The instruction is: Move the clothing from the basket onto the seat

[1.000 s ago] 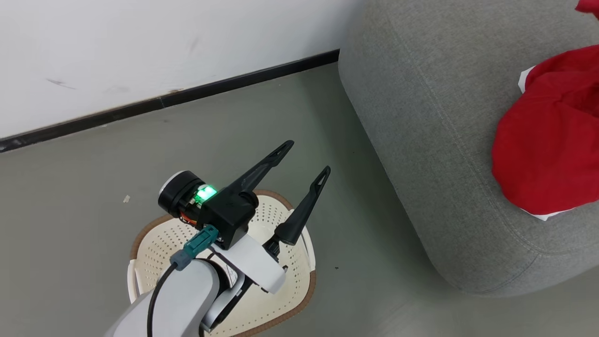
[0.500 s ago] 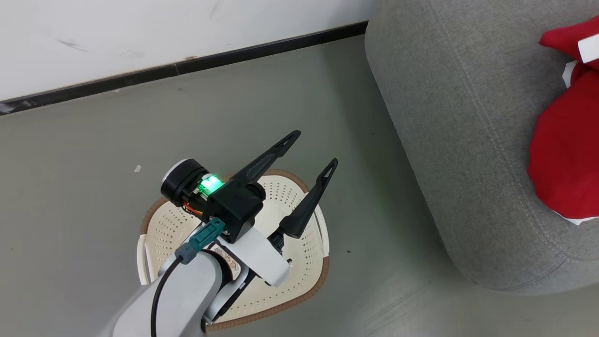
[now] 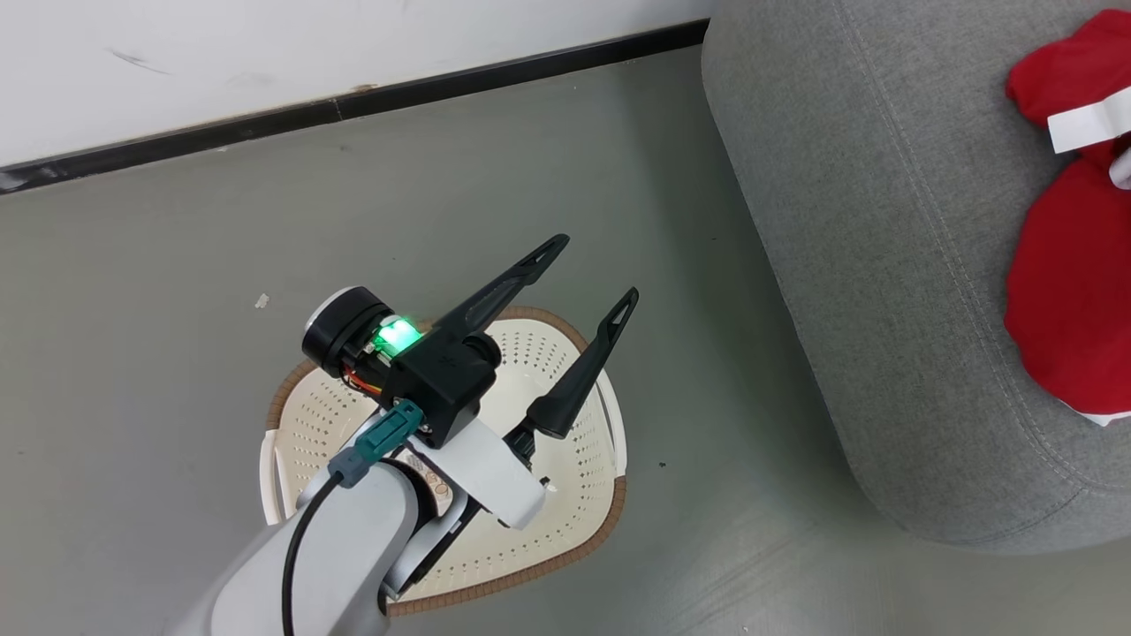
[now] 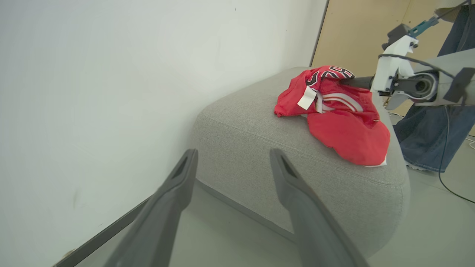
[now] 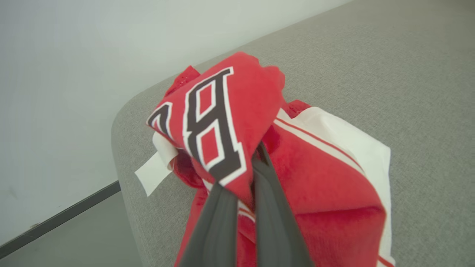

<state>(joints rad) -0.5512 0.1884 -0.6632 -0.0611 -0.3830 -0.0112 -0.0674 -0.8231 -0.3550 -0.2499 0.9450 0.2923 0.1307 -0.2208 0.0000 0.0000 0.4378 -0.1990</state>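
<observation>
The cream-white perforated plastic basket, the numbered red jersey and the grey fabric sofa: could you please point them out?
Cream-white perforated plastic basket [image 3: 541, 346]: head view, far wall.
Numbered red jersey [image 5: 211, 129]: right wrist view, printed numeral.
Grey fabric sofa [image 4: 237, 129]: left wrist view, rounded corner.

Red clothing [image 4: 345, 129] rests on grey seat [image 4: 252, 148]

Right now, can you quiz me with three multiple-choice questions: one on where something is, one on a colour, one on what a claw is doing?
1. Where are the red clothes? A on the floor; B on the sofa; C on a shelf.
2. The sofa is: A blue; B brown; C grey.
3. The left gripper over the basket is: A open and empty; B shut on cloth; C gripping a handle.
Answers: B, they lie on top of it; C, its fabric is grey; A, its fingers stand apart, nothing between.
</observation>
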